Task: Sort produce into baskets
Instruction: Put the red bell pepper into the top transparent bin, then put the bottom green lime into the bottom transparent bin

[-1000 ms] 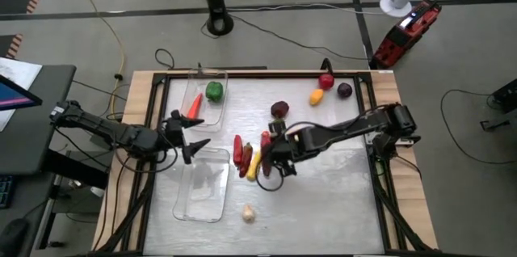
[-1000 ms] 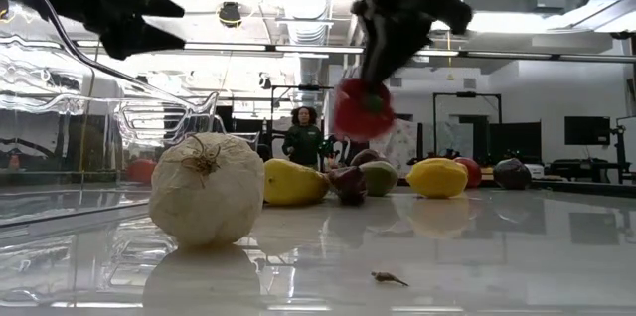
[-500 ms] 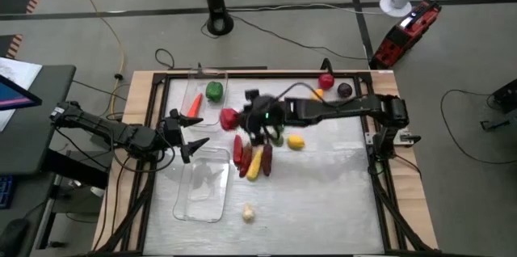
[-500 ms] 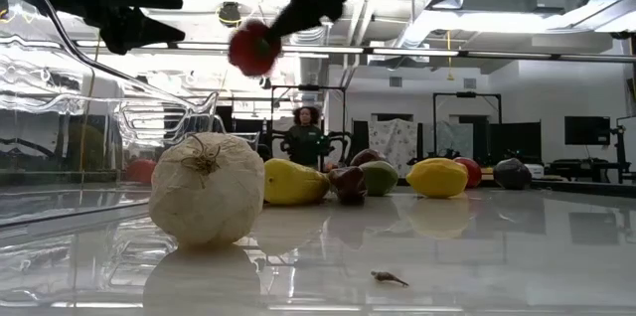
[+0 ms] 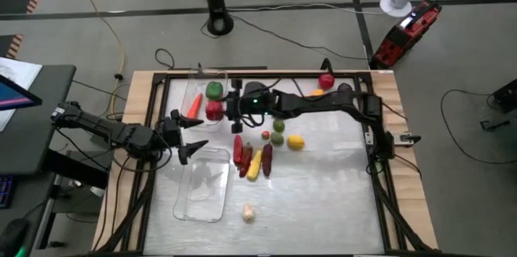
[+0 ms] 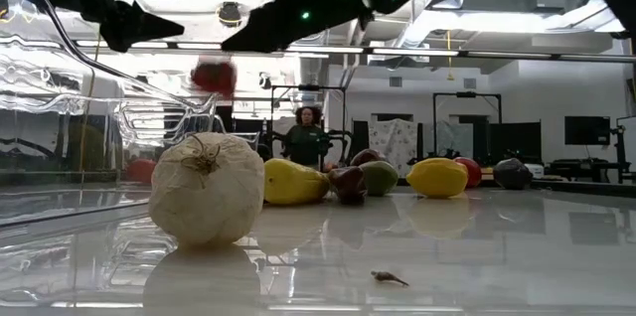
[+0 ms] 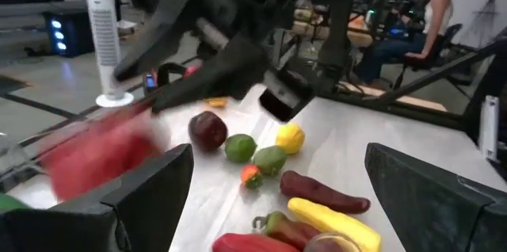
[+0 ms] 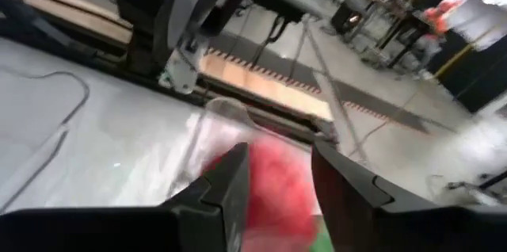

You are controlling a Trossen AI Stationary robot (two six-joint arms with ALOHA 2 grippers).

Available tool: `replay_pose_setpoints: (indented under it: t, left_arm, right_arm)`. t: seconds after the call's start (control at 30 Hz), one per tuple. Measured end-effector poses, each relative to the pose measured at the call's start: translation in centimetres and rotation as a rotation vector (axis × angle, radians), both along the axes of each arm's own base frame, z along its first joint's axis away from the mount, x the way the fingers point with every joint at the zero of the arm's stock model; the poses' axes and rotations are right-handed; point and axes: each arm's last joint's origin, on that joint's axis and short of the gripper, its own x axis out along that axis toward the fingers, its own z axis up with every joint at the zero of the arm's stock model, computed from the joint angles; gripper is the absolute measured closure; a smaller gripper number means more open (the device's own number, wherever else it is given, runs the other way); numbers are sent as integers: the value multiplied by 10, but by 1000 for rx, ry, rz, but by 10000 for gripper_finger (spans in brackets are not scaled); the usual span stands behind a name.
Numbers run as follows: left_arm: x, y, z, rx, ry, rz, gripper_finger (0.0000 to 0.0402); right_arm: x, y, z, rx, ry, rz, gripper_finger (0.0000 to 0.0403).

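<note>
Jaws of right gripper opening above far basket, red pepper just released; left gripper parted, waiting.

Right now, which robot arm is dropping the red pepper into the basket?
The right arm, probably. Its right gripper has just let go of the red pepper, above the far basket that holds the green pepper and carrot. The left gripper waits open beside the near basket.
</note>
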Motion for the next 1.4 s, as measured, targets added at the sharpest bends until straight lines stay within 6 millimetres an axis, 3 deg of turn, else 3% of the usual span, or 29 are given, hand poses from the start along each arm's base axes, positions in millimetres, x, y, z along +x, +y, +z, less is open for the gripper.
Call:
replay_pose_setpoints:
  t: [0.2,0.3,0.43,0.5,0.63,0.87,1.1,1.27,1.4]
  left_arm:
    - [0,-1,-2,-5,17,-24,41]
    - [0,-1,-5,-14,40,-21,41]
    - [-1,0,-8,-33,65,-23,41]
    - [-1,0,-10,-36,82,-23,41]
    - [-2,0,-11,-42,93,-20,41]
    - [-2,0,-11,-59,88,-17,41]
    - [-2,0,-11,-38,91,-8,41]
    - [-2,0,-10,-27,90,-9,41]
    - [-2,0,-10,-23,92,-9,41]
  right_arm:
    - [8,-4,9,53,37,29,159]
    - [-4,-3,14,68,146,21,133]
    - [-28,10,26,118,315,54,128]
    - [-39,21,21,148,394,62,128]
    - [-58,43,-11,218,598,69,127]
    - [-86,81,-25,250,765,105,127]
    - [-97,113,-39,129,928,131,118]
    - [-105,121,-41,-83,1007,33,94]
    - [-106,112,-42,-24,1010,-63,71]
